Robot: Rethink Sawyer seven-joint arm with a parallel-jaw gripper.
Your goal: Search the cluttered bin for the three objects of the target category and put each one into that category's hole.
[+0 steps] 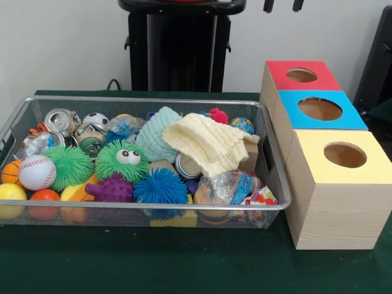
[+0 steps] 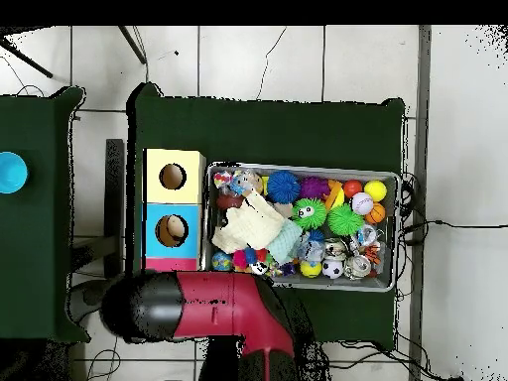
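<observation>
The wire-mesh bin (image 1: 147, 100) sits on the green table, full of toys; it also shows in the overhead view (image 2: 395, 228). A crumpled clear bottle with a blue-and-white label (image 1: 229, 187) lies at the bin's front right corner, seen from above too (image 2: 241, 184). A second clear bottle (image 1: 122, 127) lies at the back, half buried. A third piece of crumpled clear plastic (image 1: 35, 144) lies at the left end. My gripper (image 1: 283, 5) shows only its two tips at the top edge, above the red box, apart and empty.
Three wooden boxes with round holes stand right of the bin: red (image 1: 285, 75), blue (image 1: 352, 113), yellow (image 1: 306, 150). A yellow cloth (image 1: 208, 142), a teal cloth (image 1: 156, 131), metal cans (image 1: 59, 119), spiky balls and sport balls fill the bin. The arm (image 2: 213, 303) lies drawn back.
</observation>
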